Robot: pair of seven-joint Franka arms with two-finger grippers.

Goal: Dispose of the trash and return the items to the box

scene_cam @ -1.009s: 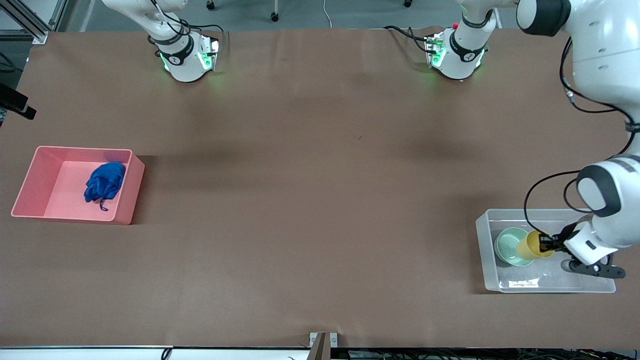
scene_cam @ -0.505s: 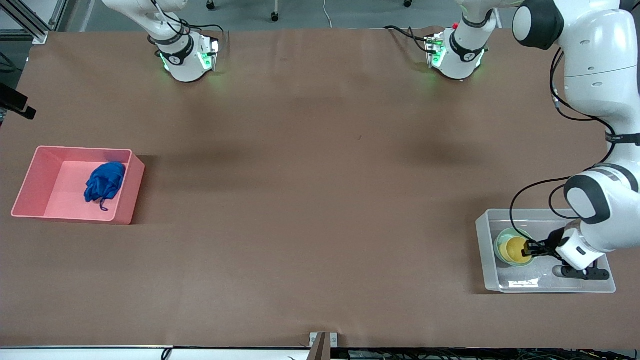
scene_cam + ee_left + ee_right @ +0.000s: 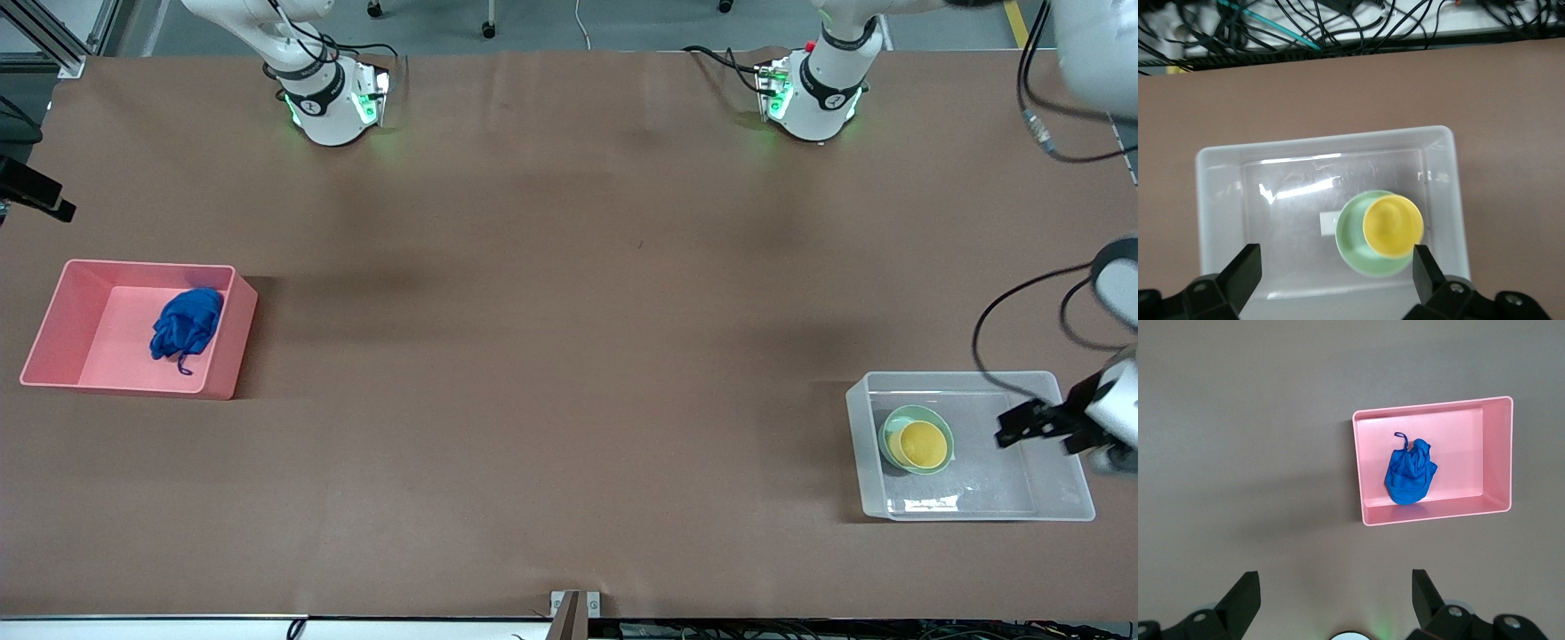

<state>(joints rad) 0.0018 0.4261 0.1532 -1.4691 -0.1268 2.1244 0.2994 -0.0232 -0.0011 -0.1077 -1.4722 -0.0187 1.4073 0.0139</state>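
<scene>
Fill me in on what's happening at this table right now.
A tidy-up that looks about done. The yellow cup sits inside the green bowl, both in the clear box at the left arm's end of the table. The left pincer hangs open over that box, holding nothing. The blue cloth wad lies in the pink bin at the right arm's end. The right pincer is open, high over the table, waiting.

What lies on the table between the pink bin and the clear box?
Nothing: in the front view only bare brown table stretches between the pink bin and the clear box, which holds the green bowl and yellow cup.
</scene>
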